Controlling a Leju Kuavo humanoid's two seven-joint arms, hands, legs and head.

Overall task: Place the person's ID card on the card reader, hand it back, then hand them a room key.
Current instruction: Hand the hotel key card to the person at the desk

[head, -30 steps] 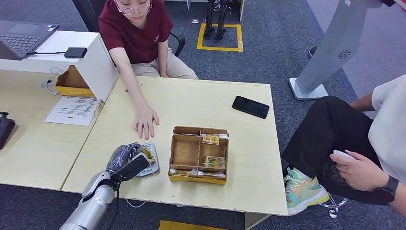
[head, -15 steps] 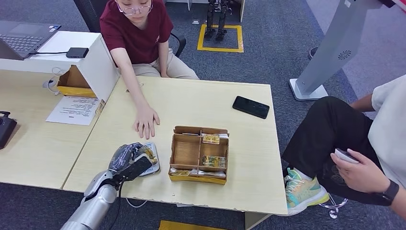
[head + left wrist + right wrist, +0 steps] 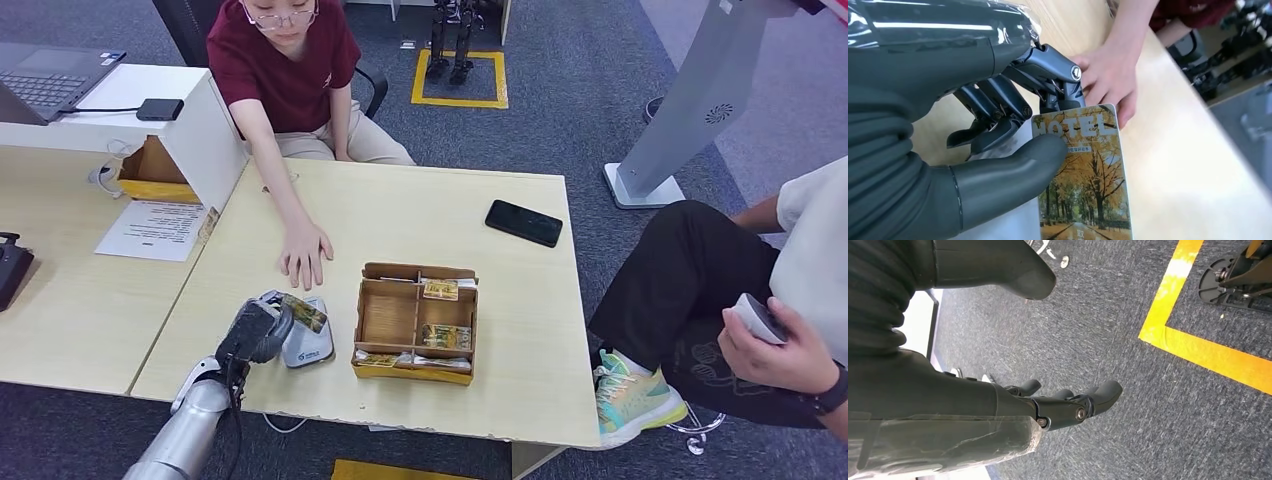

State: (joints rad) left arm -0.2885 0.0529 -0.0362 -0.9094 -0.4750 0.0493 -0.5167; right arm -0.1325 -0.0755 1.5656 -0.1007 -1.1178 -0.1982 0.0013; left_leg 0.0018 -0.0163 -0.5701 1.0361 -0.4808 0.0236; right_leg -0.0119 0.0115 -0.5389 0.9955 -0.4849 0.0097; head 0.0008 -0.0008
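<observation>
The left hand (image 3: 257, 331) pinches a card (image 3: 1083, 175) between its thumb and fingers (image 3: 1058, 67); the print on the card reads HOTEL above a picture of autumn trees. In the head view the card (image 3: 303, 313) is raised just above the white reader (image 3: 305, 343) near the front edge of the surface (image 3: 430, 215), and it tilts toward the person's hand (image 3: 304, 252), which lies flat on the surface a little beyond the reader. The step in hand seems to be lifting the card off the white reader. To do it well, the hand should probably carry the card up, clear of the reader, and keep the pinch firm, because the thumb covers only one corner region and the card could turn or slip. The thumb lies on the printed face and the fingers are behind the upper edge. The right hand (image 3: 1068, 405) hangs over the carpet, its fingers loosely apart and holding nothing.
</observation>
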